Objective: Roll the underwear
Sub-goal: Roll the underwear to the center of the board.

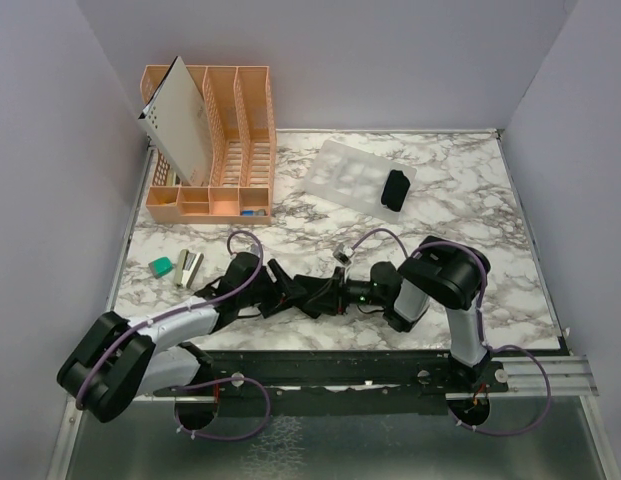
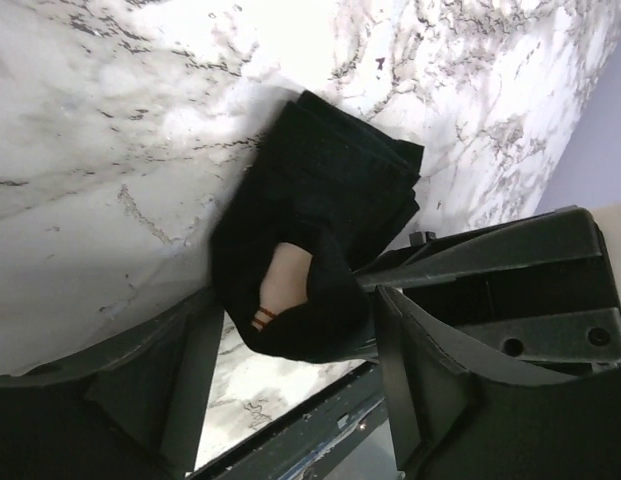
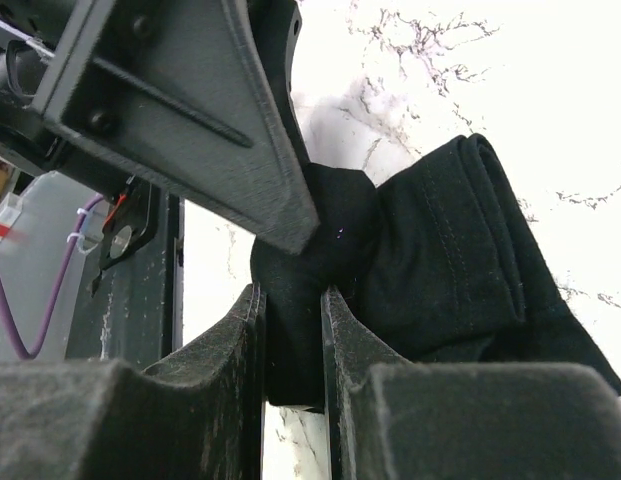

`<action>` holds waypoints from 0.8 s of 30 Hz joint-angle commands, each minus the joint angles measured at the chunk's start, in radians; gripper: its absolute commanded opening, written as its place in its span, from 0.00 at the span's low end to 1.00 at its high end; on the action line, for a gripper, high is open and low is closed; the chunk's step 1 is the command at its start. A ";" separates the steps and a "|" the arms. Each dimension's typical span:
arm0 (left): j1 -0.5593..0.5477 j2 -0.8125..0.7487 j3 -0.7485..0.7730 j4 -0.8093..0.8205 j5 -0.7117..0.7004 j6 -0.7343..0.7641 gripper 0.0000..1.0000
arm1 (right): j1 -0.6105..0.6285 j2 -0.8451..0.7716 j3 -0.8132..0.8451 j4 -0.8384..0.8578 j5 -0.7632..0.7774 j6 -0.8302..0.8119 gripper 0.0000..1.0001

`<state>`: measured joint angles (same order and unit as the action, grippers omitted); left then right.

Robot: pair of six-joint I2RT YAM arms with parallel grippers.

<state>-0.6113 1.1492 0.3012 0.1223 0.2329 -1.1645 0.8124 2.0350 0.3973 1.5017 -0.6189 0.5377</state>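
Observation:
One black underwear [image 1: 313,299] lies partly folded near the table's front edge, between both grippers. In the left wrist view the underwear [image 2: 330,200] shows a tan band with red stripes. My right gripper [image 3: 292,300] is shut on a bunched end of the underwear [image 3: 440,250]; it also shows in the top view [image 1: 335,294]. My left gripper [image 2: 295,335] is open, its fingers either side of the same end, one finger [image 3: 220,120] resting on the cloth. A second underwear, a small black roll [image 1: 394,190], lies on a clear tray [image 1: 342,175].
An orange desk organiser [image 1: 230,150] with a white perforated board stands at the back left. A green item [image 1: 161,266] and a small metal object [image 1: 189,268] lie at the left. The black mounting rail [image 1: 340,370] runs along the front edge.

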 commanded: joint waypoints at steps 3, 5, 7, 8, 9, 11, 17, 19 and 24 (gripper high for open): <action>-0.005 0.074 -0.006 -0.057 -0.122 -0.046 0.63 | -0.001 -0.004 -0.034 -0.062 -0.021 -0.109 0.25; -0.005 0.103 0.007 -0.053 -0.124 -0.045 0.58 | -0.001 -0.013 -0.027 -0.086 -0.044 -0.137 0.26; -0.005 0.128 0.005 -0.024 -0.113 -0.051 0.51 | -0.002 -0.023 -0.028 -0.109 -0.028 -0.161 0.26; -0.005 0.138 0.000 -0.004 -0.105 -0.055 0.46 | -0.001 -0.028 -0.028 -0.124 -0.023 -0.177 0.26; -0.005 0.148 -0.005 0.009 -0.098 -0.058 0.41 | -0.001 -0.034 -0.027 -0.139 -0.021 -0.190 0.26; -0.005 0.160 -0.006 0.019 -0.095 -0.058 0.31 | -0.001 -0.047 -0.023 -0.168 -0.021 -0.208 0.26; -0.005 0.178 0.019 -0.015 -0.086 -0.031 0.04 | 0.001 -0.176 -0.009 -0.360 -0.063 -0.359 0.50; -0.005 0.178 0.023 -0.019 -0.088 -0.031 0.03 | 0.002 -0.253 -0.006 -0.459 -0.048 -0.446 0.52; -0.005 0.186 0.054 -0.051 -0.083 -0.017 0.02 | 0.012 -0.461 0.037 -0.793 0.043 -0.685 0.60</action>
<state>-0.6128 1.3022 0.3435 0.1925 0.2008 -1.2240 0.8124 1.6974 0.3939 1.0302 -0.6395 0.0986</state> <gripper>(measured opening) 0.286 0.586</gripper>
